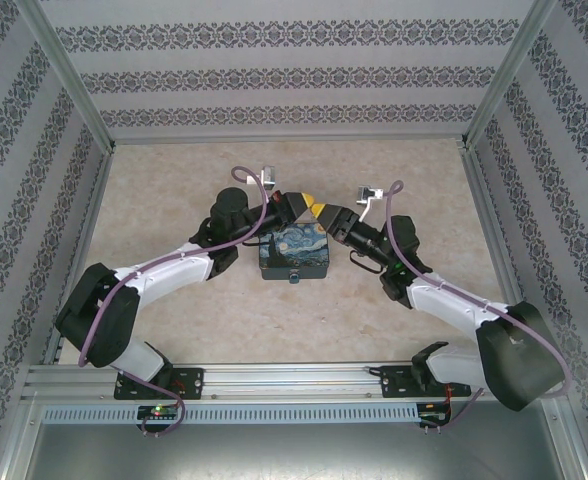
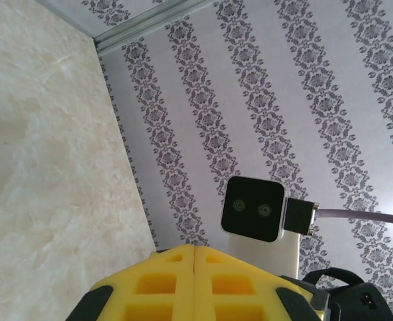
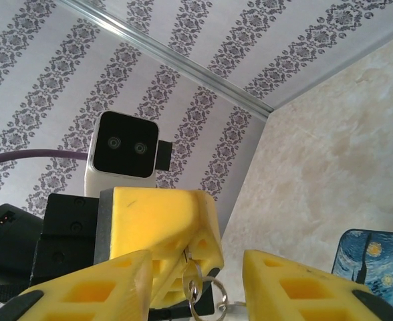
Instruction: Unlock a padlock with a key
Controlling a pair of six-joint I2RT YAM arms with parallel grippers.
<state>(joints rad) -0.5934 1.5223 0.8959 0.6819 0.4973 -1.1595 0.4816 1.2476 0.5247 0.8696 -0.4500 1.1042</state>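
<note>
So the padlock [image 1: 295, 279] is that tiny light-blue speck at the 6 o'clock edge of the box [image 1: 294, 240], touching its near side. It's too small to tell whether the shackle is shut. The box sits mid-table with a night-sky print on its lid.

The key [image 3: 190, 269] is well apart from it, up at the box's 12 o'clock side. The left gripper [image 2: 194, 267] has it. In the right wrist view the key is a small brownish bit poking out of the seam between the yellow fingers, with a silver ring [image 3: 197, 295] dangling off it. That gripper is clenched, its 2 fingers pressed flat together in its own view, pinching the key at the tips.

The right gripper [image 1: 326, 212] is partly open and closing. Its 2 fingers [image 3: 89, 287] sit either side of the left gripper's tips, with the key and ring in the gap. I can't tell if anything touches.

From above, both grippers meet tip to tip just past the box's 12 o'clock edge, over the table [image 1: 174, 180]. The left arm comes in from 8 o'clock, the right from 4 o'clock.

Each wrist view catches the other arm's camera [image 2: 253, 208] against the patterned wall [image 1: 274, 80]. A corner of the box shows at 4 o'clock in the right wrist view.
</note>
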